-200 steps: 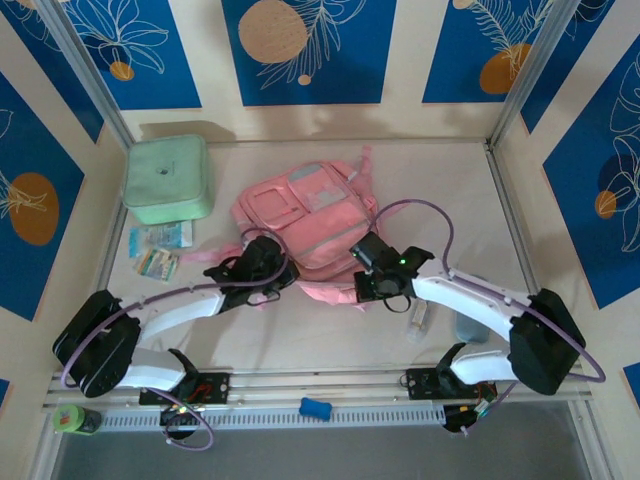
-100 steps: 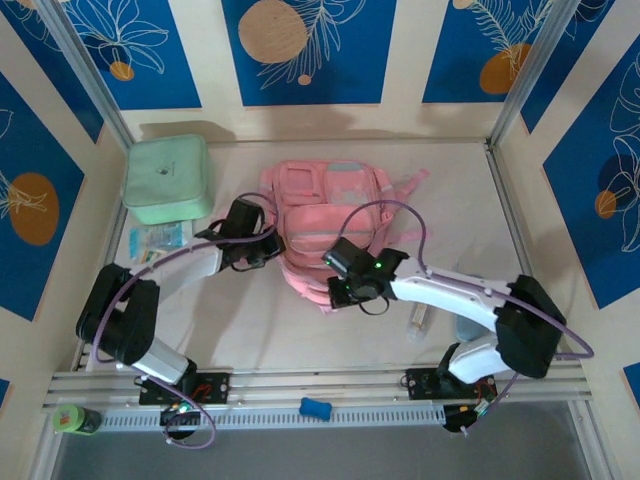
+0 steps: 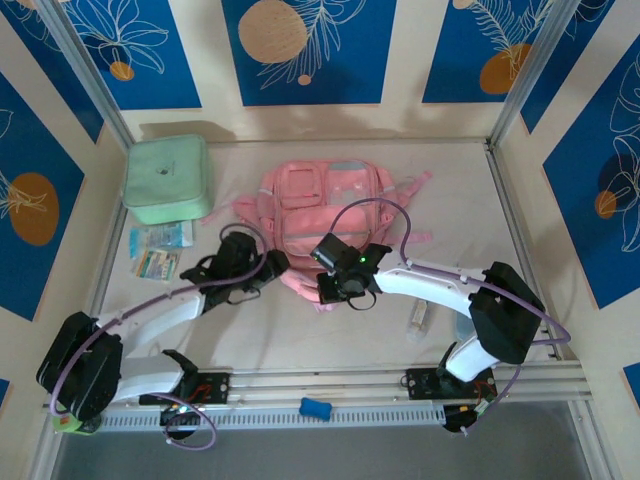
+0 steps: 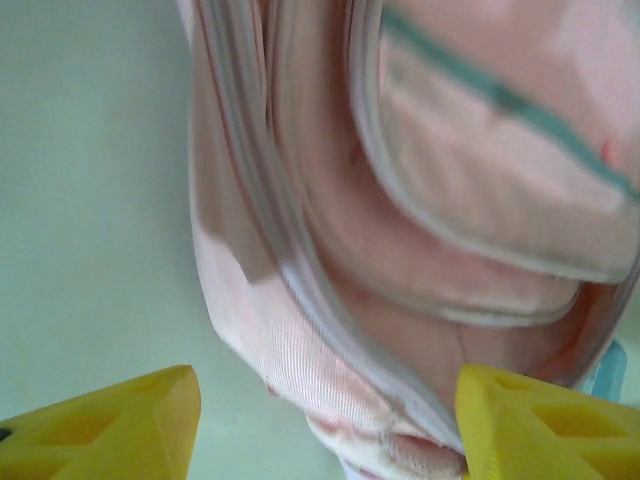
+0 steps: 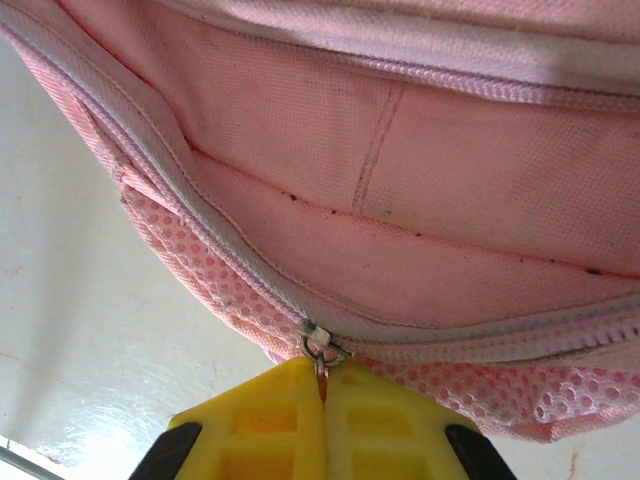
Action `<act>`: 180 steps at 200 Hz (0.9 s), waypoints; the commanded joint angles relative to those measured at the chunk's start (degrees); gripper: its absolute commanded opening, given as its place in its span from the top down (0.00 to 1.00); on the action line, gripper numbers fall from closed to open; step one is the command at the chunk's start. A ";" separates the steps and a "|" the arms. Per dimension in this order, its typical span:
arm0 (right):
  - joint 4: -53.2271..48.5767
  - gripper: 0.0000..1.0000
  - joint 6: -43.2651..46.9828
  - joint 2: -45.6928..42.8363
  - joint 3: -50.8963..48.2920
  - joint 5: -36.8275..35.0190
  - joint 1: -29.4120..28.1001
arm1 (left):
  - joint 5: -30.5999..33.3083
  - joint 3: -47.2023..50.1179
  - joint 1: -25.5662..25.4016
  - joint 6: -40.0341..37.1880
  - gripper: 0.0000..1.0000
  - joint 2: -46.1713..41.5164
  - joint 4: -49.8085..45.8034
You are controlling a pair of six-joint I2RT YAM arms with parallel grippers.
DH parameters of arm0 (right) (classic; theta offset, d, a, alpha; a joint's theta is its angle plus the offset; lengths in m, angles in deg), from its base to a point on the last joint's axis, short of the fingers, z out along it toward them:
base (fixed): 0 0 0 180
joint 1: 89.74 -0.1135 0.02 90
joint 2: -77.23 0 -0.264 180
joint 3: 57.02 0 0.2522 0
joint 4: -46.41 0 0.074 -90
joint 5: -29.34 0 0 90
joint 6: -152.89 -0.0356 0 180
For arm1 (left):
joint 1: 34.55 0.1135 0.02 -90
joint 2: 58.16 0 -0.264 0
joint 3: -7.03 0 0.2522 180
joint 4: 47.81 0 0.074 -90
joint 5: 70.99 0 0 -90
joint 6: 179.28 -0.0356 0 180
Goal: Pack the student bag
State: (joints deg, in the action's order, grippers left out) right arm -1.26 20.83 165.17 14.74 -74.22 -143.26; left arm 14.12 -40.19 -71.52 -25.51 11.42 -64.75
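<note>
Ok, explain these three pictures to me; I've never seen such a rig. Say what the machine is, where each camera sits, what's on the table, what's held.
Two robot arms are bolted at the near edge of a table, each ending in a two-finger gripper. The overhead picture looks down from behind them; the other two come from cameras on the wrists. On the table lie a pink student bag, a mint green zip case and small printed packets. The left gripper is open, its yellow fingers either side of the bag's edge. The right gripper is shut on the bag's zip pull.
</note>
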 commanded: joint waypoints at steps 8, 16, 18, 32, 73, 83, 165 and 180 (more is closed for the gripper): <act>-2.19 1.00 -0.82 -2.22 -0.96 0.67 -0.47 | 9.08 -0.15 -5.81 14.20 0.32 2.42 7.20; -2.38 1.00 -0.83 -2.44 -0.96 0.28 -0.52 | 10.50 -0.82 -6.83 15.58 0.32 3.82 8.17; -2.39 1.00 -0.80 -2.49 -1.02 0.16 -0.53 | 10.71 -1.13 -7.03 15.97 0.32 4.21 8.12; -2.47 1.00 -0.79 -2.34 -1.04 -0.24 -0.31 | 12.49 -2.72 -8.56 18.84 0.35 7.25 8.07; -3.21 1.00 -0.15 -1.11 -0.07 -1.13 -0.18 | 15.86 -6.44 -11.76 22.98 0.62 14.60 8.02; -4.33 1.00 0.29 -0.60 0.58 -2.14 -0.28 | 16.73 -6.60 -11.86 22.57 0.74 14.82 7.89; -19.23 1.00 -3.44 -3.03 0.63 -11.97 1.20 | 14.87 -5.63 0.46 -0.82 1.00 -4.56 -10.87; -18.90 1.00 -2.51 -3.75 -0.29 -11.37 3.45 | 10.88 -3.89 5.97 -3.05 1.00 -8.00 -11.84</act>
State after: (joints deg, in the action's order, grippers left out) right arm -8.48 19.36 163.14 16.73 -82.02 -143.24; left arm 24.79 -45.67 -73.99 -19.78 9.63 -71.44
